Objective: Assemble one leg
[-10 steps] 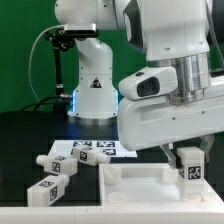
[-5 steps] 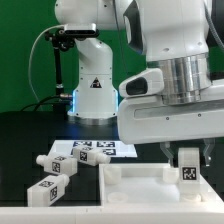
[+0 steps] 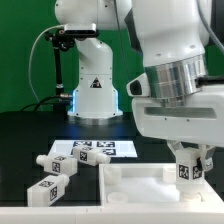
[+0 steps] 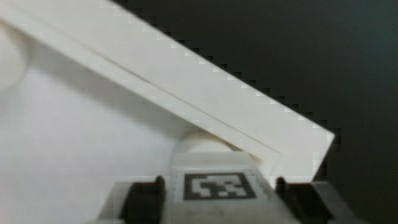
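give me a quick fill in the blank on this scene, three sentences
1. The end effector is ___ on a leg.
2. That leg sits at a ___ of the large white panel.
3. The loose legs lie on the black table to the exterior view's ___ of the panel.

Missing words: shut; corner; left.
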Controlling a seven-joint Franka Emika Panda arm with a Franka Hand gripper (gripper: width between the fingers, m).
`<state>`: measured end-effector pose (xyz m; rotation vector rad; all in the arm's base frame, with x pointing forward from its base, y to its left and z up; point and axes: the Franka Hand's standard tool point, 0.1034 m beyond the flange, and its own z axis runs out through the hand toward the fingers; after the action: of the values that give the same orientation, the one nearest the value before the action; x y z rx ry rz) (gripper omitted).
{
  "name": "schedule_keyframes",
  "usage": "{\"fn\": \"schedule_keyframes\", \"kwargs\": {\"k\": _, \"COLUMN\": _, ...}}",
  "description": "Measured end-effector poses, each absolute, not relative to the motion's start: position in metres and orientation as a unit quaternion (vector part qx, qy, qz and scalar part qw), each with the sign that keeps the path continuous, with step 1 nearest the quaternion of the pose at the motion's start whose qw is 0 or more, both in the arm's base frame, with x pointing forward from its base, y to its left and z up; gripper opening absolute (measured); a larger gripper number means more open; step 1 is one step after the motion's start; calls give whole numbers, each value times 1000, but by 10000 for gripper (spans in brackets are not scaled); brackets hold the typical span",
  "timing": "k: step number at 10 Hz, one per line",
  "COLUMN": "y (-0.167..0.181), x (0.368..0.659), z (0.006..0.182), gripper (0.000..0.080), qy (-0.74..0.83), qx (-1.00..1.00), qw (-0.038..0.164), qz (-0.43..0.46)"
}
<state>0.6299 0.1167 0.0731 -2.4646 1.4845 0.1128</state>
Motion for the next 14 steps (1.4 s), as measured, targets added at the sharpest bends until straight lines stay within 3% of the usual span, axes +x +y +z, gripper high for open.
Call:
{"fn": "schedule_keyframes", "kwargs": {"k": 1, "y": 117, "x": 630, "z": 73, "gripper": 363, "qy": 504, "qx": -853, "qw": 131, "qz": 38}}
{"fn": "schedule_keyframes", "kwargs": {"k": 2, "y": 118, "x": 630, "z": 73, "gripper": 363, "qy": 478, "qx": -868, "qw": 130, "qz": 33}}
{"fn": "schedule_keyframes", "kwargs": {"k": 3, "y": 121, "x": 629, "z": 74, "gripper": 545, "qy": 428, "qx": -895, "qw": 123, "qz": 23}}
{"fn": "schedule_keyframes", "kwargs": {"k": 4, "y": 117, "x": 630, "z": 74, "gripper": 545, "qy": 333, "qx": -935, "qw": 123, "qz": 9}}
{"fn": "schedule_keyframes", "kwargs": {"k": 5, "y": 106, "x": 631, "z": 75, "gripper": 628, "qy": 261, "qx": -958, "qw": 119, "qz": 0}}
{"fn": "schedule_keyframes", "kwargs": {"k": 7, "y": 113, "x": 632, "z": 85, "gripper": 643, "qy": 146, "qx": -985, "qw": 93, "qz": -18}}
{"fn": "schedule_keyframes", "kwargs": {"k": 10, "y": 111, "x": 631, "z": 82, "gripper": 649, "qy": 48, "qx": -994, "qw": 90, "qz": -25}}
{"fn": "schedule_keyframes", "kwargs": {"k": 11, "y": 113, "x": 632, "z": 84, "gripper": 649, "qy": -20, "qx": -996, "qw": 81, "qz": -31}}
{"fn": "schedule_keyframes", "kwargs": {"k": 13, "y": 117, "x": 634, "z": 86, "gripper": 649, "qy": -28, "qx": -996, "qw": 78, "qz": -35}}
{"fn": "schedule_keyframes", "kwargs": {"k": 14, "y": 117, "x": 634, "z": 86, "gripper": 559, "qy": -18, "qx": -996, "qw": 79, "qz": -34}}
